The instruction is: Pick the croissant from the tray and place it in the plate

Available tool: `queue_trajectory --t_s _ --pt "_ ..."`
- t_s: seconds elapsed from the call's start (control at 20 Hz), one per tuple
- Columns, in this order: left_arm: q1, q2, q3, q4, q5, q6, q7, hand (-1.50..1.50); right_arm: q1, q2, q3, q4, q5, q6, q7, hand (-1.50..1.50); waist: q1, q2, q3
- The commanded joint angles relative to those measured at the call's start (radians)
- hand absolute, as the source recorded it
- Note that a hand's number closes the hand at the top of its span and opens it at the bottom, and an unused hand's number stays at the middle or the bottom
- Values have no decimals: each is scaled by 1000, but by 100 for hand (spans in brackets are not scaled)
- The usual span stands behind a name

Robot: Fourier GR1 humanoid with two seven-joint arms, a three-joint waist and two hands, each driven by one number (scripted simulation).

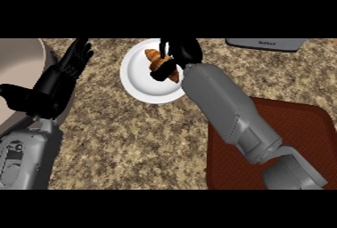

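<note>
Croissant (155, 59) held in curled right hand (176, 53) over the white plate (141, 84), left hand (58, 82) open left of plate, writing on grey object (263, 43) right of plate unreadable, red tray (309, 129) on tabletop (132, 138).

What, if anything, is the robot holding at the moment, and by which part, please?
The right hand is curled round the croissant over the plate, gripping its right-hand side. The left hand holds nothing.

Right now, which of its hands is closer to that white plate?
The right hand: it is over the white plate, curled round the croissant. The left hand rests open, off to the plate's left beside a large bowl.
</note>
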Motion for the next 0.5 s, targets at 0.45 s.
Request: queue_trajectory --t_s 0.45 --pt "-59 -28 -31 13 -6 -4 14 0 8 0 -55 12 -243 -70 -132 -150 48 12 2"
